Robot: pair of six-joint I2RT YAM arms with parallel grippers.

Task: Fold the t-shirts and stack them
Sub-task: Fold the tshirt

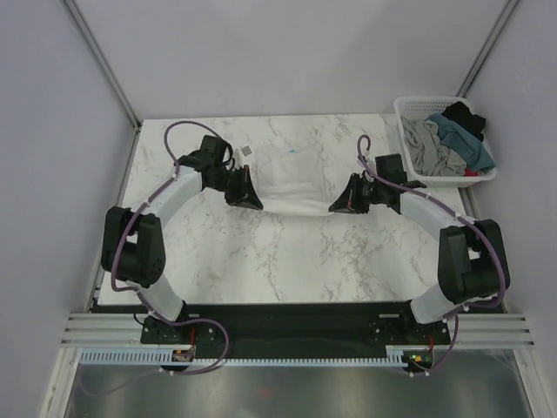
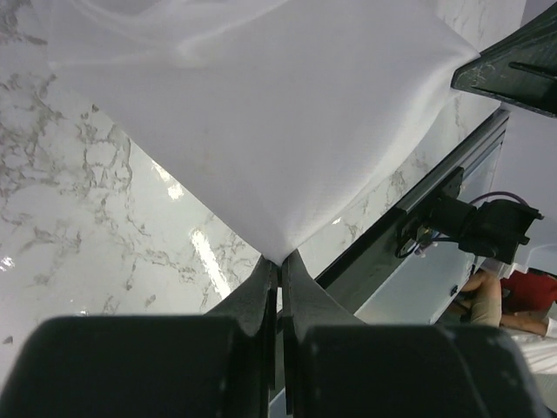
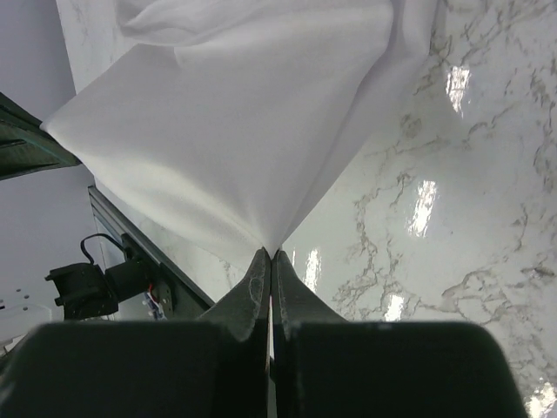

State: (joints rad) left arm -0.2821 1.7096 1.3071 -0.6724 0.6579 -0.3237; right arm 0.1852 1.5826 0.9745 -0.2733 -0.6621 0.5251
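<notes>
A plain white t-shirt (image 1: 291, 187) is stretched between my two grippers over the middle of the marble table (image 1: 261, 261). My left gripper (image 1: 253, 201) is shut on the shirt's near left corner; in the left wrist view the white fabric (image 2: 261, 113) runs to a point pinched at the gripper (image 2: 278, 259). My right gripper (image 1: 335, 205) is shut on the near right corner, where the white cloth (image 3: 244, 131) tapers into the gripper (image 3: 271, 252). More t-shirts, grey (image 1: 428, 146), teal-blue (image 1: 459, 137) and black (image 1: 464, 117), lie heaped in the basket.
A white plastic lattice basket (image 1: 409, 105) stands at the table's back right corner. Grey walls and metal frame posts (image 1: 103, 61) enclose the table. A small white tag (image 1: 246, 151) is fixed to the left arm's gripper.
</notes>
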